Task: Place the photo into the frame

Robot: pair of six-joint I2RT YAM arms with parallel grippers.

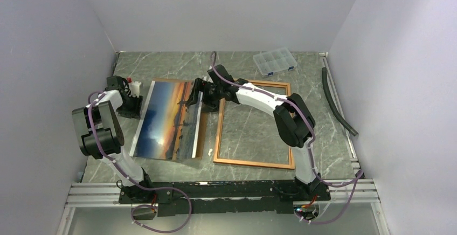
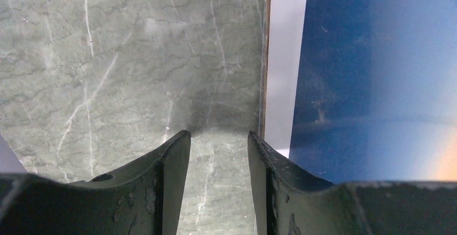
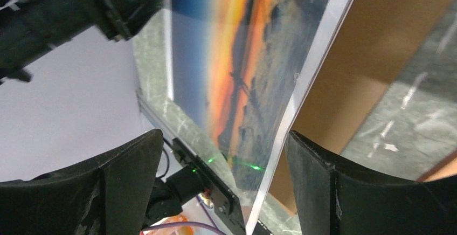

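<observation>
On the left half of the table [image 1: 242,65], the photo [image 1: 170,119] is lying picture-side up over a brown board [image 3: 361,68]. It is just beside the frame [image 1: 253,164], which is resting flat to its right with the table showing through the pane. The photo is not sitting inside the frame.

I am reaching my right gripper [image 3: 223,186] across the frame's far side to the photo's right edge, near its far end. Its fingers [image 3: 124,181] are standing wide apart. The photo's pale edge is running down between them without touching either pad, so I am gripping nothing there. From the wrist view that edge is looking raised off the board and tilting up.

I am holding my left gripper [image 2: 218,181] at the photo's opposite, left edge, about midway along. Its fingers [image 2: 134,197] are parted partway, with only bare table showing in the gap. The photo's blue side is lying just to the right of the right finger, and I cannot tell whether that finger is touching it.

At the far edge of the table a small clear compartment box [image 1: 275,61] is sitting close behind the frame, and a black hose [image 1: 338,105] is lying along the right wall.
</observation>
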